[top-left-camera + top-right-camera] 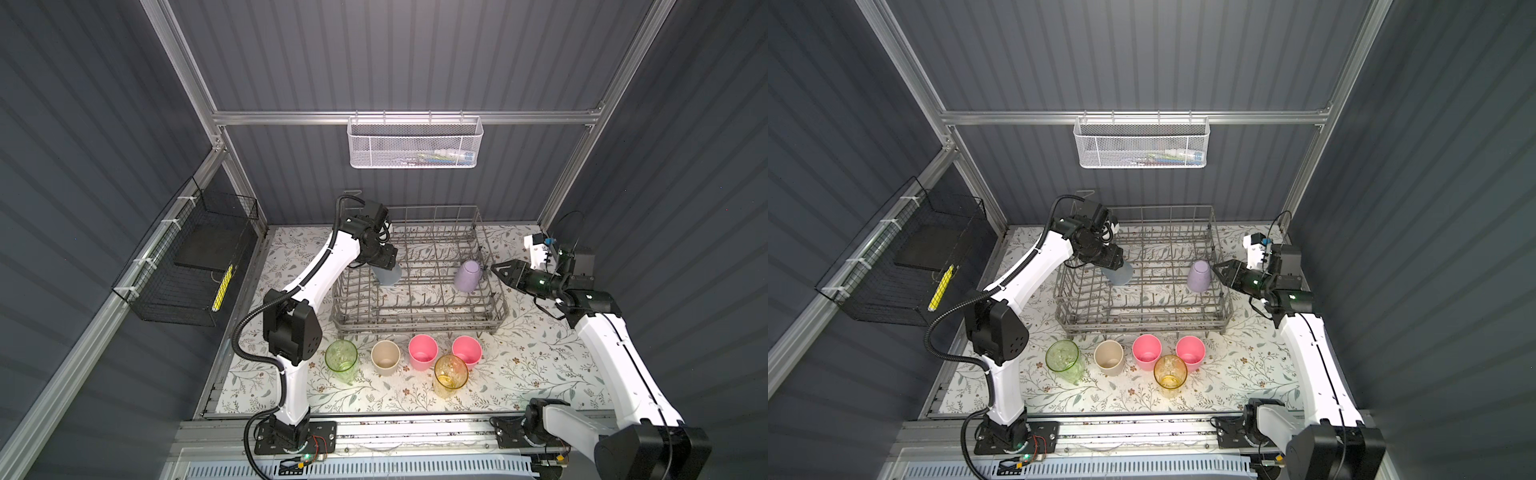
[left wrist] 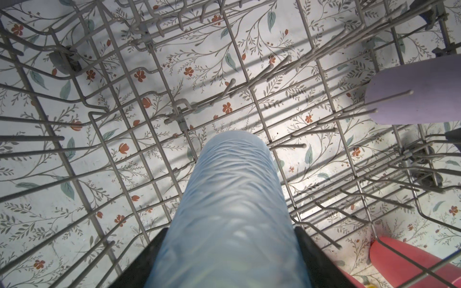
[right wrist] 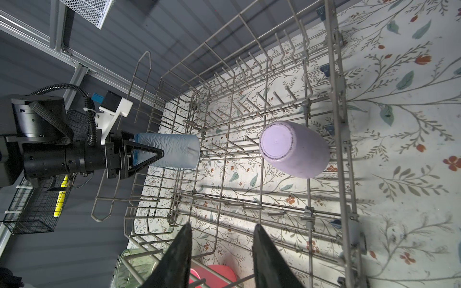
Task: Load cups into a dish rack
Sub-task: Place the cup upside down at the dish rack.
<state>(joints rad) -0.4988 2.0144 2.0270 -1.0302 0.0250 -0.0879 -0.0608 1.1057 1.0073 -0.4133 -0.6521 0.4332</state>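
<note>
The grey wire dish rack (image 1: 419, 328) (image 1: 1142, 328) stands at the back middle of the table. My left gripper (image 1: 384, 262) (image 2: 229, 249) is shut on the translucent blue cup (image 1: 388, 276) (image 2: 232, 199) (image 3: 174, 152), which points down among the tines in the rack's left part. A lavender cup (image 1: 468, 276) (image 1: 1200, 275) (image 3: 294, 149) leans bottom-up on tines at the rack's right side. My right gripper (image 1: 496, 269) (image 3: 222, 225) is open and holds nothing, just outside the rack's right wall beside that cup. In front of the rack stand green (image 1: 341, 359), beige (image 1: 385, 357), two pink (image 1: 423, 352) (image 1: 467, 351) and amber (image 1: 451, 376) cups.
A white mesh basket (image 1: 414, 143) hangs on the back rail above the rack. A black wire basket (image 1: 187, 266) is fixed to the left wall. The standing cups form a row close to the rack's front edge, the amber one nearest the table front.
</note>
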